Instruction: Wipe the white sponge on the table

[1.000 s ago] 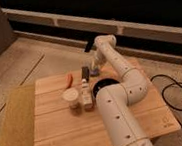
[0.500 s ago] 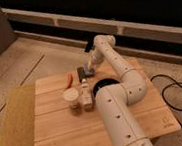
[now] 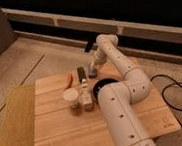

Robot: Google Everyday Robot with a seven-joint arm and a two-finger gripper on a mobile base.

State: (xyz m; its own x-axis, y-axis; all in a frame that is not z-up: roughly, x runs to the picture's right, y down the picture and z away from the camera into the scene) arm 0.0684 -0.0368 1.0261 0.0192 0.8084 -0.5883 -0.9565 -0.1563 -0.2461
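Beneath the jaws and running back toward the robot's base lies the planked wooden surface, the biggest thing here. An olive-yellow mat hangs along its edge, well off to the left of the jaws from where I stand. The white arm rises from the near end and bends down to put the jaws low at the far edge of the surface.

A black bowl sits just on the base side of the jaws, half hidden by the arm. Further back from the jaws and to their left stand a white round cup and a small bottle, side by side. A dark rectangular block lies just left of the jaws, with an orange-red piece beyond it.

Smallest is the white sponge, directly under the jaws at the surface. The jaws are together and look clamped on it. I cannot make out its long axis. To my eye the wipe turns on this: the sponge is already at the tips, with bare wood beside it and the dark block near on the left.
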